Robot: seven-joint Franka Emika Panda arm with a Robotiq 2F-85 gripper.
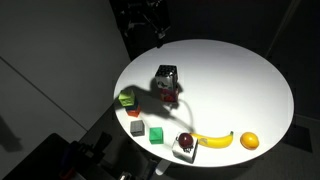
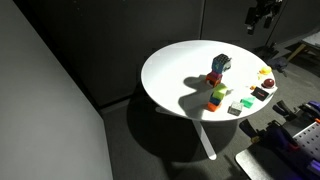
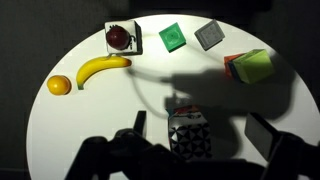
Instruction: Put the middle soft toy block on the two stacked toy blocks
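Note:
The black-and-white checkered cube (image 1: pixel 166 75) sits on top of the stacked blocks (image 1: pixel 171 95) near the table's middle, also seen in an exterior view (image 2: pixel 220 64). In the wrist view the checkered cube (image 3: pixel 188 135) lies straight below, with a strip of red showing at its top edge; the pink and red cubes under it are mostly hidden. My gripper (image 3: pixel 201 125) is open and empty, its fingers on either side of the cube but well above it. In both exterior views the gripper (image 1: pixel 152 25) (image 2: pixel 262 14) hangs high over the table.
On the white round table (image 1: pixel 240 80) are a green-topped block (image 3: pixel 250 67), a grey block (image 3: pixel 210 35), a plain green cube (image 3: pixel 172 38), a white block with a dark red round thing (image 3: pixel 121 38), a banana (image 3: pixel 100 68) and an orange (image 3: pixel 59 85).

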